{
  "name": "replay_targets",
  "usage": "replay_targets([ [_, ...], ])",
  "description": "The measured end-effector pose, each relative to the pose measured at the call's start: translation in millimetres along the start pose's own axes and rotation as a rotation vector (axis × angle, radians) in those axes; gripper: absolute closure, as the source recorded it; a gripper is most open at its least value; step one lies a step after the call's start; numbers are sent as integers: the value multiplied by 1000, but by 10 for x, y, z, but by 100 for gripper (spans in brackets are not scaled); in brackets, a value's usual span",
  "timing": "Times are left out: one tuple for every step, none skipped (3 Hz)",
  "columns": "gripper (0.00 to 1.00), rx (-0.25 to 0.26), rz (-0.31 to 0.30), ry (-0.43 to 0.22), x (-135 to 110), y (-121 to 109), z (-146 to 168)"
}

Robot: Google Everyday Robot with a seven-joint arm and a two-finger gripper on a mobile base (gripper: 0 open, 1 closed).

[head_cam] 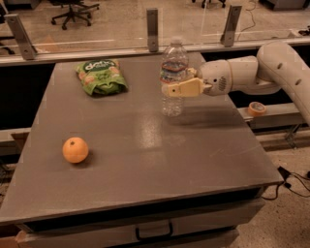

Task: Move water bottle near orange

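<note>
Pincer [170,89], extended from the right edge, pinches the water bottle [174,65] just below its label. I judge that grip keeps it upright. Bottle stands far-centre on the worktop [145,164]. The orange [75,149] lies well apart, near the left edge.

Office-like robot lab: swivel chairs [72,9], glass partition [116,24], grey table [145,164], tool [170,90] around the water bottle [173,65].
</note>
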State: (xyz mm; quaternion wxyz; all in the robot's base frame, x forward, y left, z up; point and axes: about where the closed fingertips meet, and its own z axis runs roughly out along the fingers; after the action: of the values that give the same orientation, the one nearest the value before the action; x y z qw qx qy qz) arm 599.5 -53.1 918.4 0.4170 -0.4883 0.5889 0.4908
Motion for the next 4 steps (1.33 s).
replay_targets([
  [100, 0, -1, -1, 2, 9, 9],
  [100, 6, -9, -17, 27, 109, 96],
  [100, -9, -46, -58, 3, 323, 439],
  [100, -39, -64, -109, -4, 492, 850],
])
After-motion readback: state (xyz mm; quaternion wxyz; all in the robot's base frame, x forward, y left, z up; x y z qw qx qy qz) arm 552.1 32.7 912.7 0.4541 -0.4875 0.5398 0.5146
